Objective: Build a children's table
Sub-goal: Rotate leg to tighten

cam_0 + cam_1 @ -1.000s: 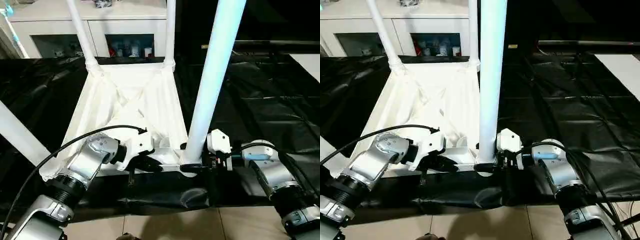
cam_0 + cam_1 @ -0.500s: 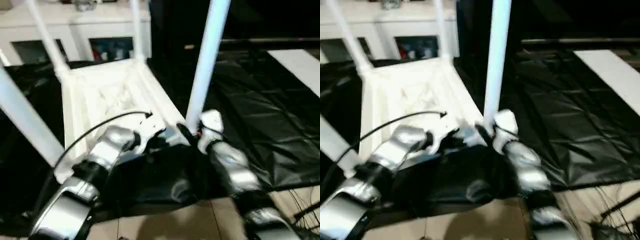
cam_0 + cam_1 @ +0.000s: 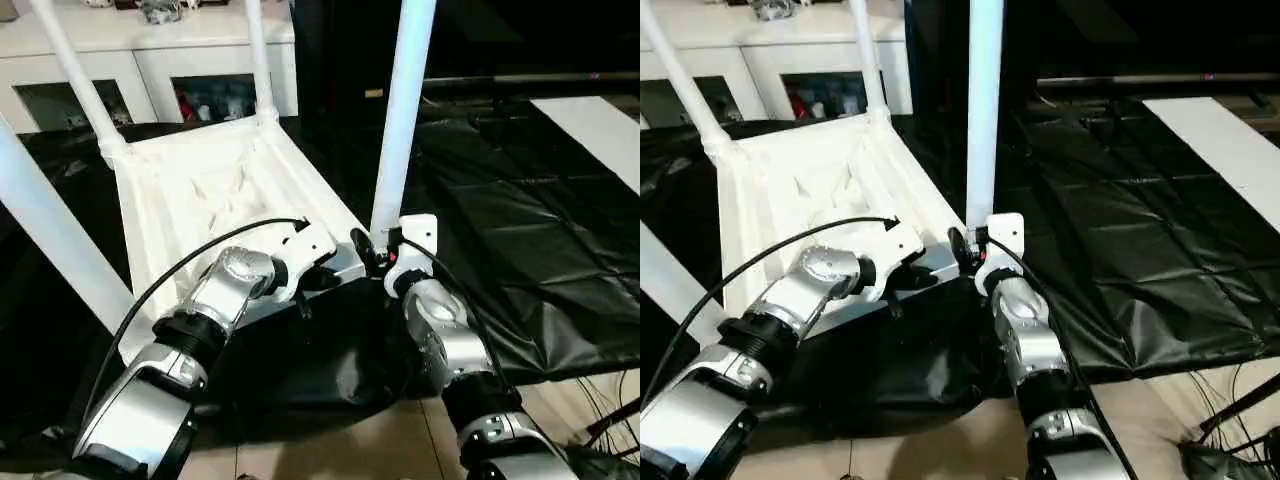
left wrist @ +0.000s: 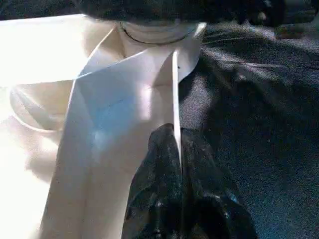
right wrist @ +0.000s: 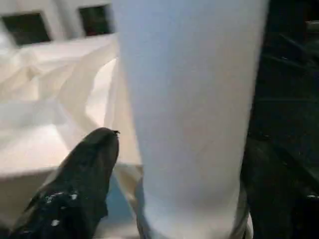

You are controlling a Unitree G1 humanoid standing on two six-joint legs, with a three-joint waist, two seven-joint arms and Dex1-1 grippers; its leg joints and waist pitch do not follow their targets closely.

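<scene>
Reading head views: the tabletop point(image 3: 210, 190) lay upside down on the black sheet point(image 3: 520, 230), four legs point(image 3: 400, 120) standing up from its corner sockets.
Left gripper, head views: the left gripper point(image 3: 322, 278) sat at the near rim of the tabletop, beside the near right socket.
Right gripper, head views: the right gripper point(image 3: 372, 252) was at the foot of the near right leg.
Left wrist view: its two black fingers point(image 4: 154, 199) were clenched on the thin rim wall point(image 4: 175, 114), one on each side.
Right wrist view: its fingers point(image 5: 84, 174) straddled the leg point(image 5: 189, 109), one on each side; I cannot tell whether they pressed it or merely flanked it.
Risk, leg: a sideways pull might have tilted it in its socket, if it was not fully seated.
Risk, rim: the pinch held only a thin edge, so a tug could have slipped off or flexed the plastic.
Risk, sheet: the loose sheet could have let the tabletop slide.
</scene>
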